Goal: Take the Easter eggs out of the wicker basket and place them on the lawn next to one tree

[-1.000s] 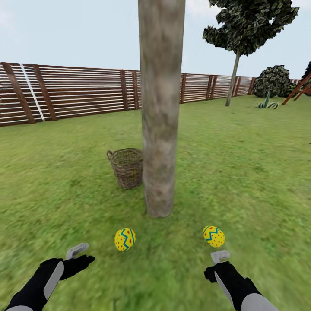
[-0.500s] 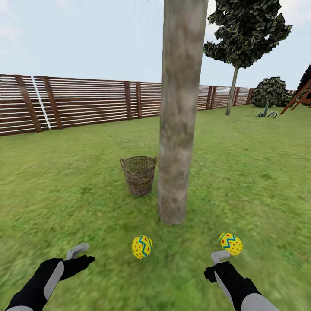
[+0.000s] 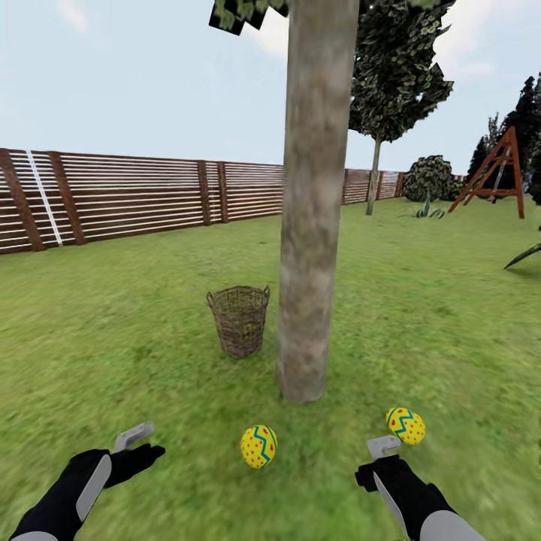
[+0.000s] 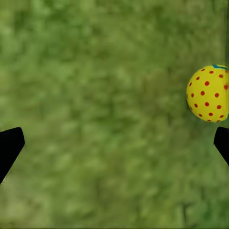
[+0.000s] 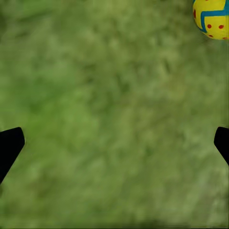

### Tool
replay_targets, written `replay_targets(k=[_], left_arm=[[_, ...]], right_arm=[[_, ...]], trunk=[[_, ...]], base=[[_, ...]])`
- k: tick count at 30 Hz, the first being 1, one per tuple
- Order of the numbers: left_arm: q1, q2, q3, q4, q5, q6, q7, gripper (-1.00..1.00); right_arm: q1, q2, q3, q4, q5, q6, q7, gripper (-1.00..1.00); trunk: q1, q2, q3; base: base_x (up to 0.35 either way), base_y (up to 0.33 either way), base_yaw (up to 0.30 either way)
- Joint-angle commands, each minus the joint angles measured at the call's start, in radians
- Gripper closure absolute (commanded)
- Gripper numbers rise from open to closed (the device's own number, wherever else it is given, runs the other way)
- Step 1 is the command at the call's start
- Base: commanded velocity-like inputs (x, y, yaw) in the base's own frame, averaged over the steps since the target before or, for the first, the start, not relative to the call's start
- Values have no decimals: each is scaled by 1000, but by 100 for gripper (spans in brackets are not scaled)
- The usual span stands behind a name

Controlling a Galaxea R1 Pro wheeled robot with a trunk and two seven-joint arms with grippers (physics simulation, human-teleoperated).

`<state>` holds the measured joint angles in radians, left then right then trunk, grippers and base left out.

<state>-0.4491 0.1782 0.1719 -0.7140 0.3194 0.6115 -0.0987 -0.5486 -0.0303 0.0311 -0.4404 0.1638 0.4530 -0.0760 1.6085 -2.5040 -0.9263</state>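
Two yellow Easter eggs lie on the lawn (image 3: 135, 353) in front of the thick grey-brown tree (image 3: 312, 225): one (image 3: 258, 446) just left of the trunk's foot, the other (image 3: 406, 425) to its right. The wicker basket (image 3: 239, 319) stands upright behind and left of the trunk; its wall hides the inside. My left gripper (image 3: 143, 445) hovers open over the grass, left of the nearer egg (image 4: 208, 93). Just short of the right-hand egg (image 5: 212, 18), my right gripper (image 3: 376, 460) is open too. In both wrist views, the left gripper (image 4: 114, 148) and right gripper (image 5: 114, 148) have only grass between their fingertips.
A brown slatted fence (image 3: 135, 195) runs along the back of the garden. A thin-trunked tree (image 3: 391, 83), a shrub (image 3: 430, 178) and a red wooden swing frame (image 3: 497, 174) stand far back on the right. Open grass lies all around.
The whole picture has shifted, so the camera has moved: trunk, basket and eggs now sit further right, and the swing frame has come into view. Both arms hold the same pose.
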Motion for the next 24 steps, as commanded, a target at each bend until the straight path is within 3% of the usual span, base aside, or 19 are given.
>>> replay_targets(k=[1,7,18,24], left_arm=[[0,0,3,0,0,5,-4,-100],[0,0,4,2,0,8,-3,-100],[0,-2,3,3,0,11,-3,-100],[0,-2,2,2,0,7,-4,-100]], right_arm=[[-1,0,4,-1,6,7,-1,-100],[-1,0,4,-1,6,7,-2,-100],[-1,1,4,-1,6,9,-3,-100],[-1,1,4,-1,6,8,-3,-100]], trunk=[[-1,0,3],[-3,1,26],[-8,4,69],[-29,42,88]], base=[[0,348,-284],[0,334,-110],[-23,87,-3],[-2,128,0]])
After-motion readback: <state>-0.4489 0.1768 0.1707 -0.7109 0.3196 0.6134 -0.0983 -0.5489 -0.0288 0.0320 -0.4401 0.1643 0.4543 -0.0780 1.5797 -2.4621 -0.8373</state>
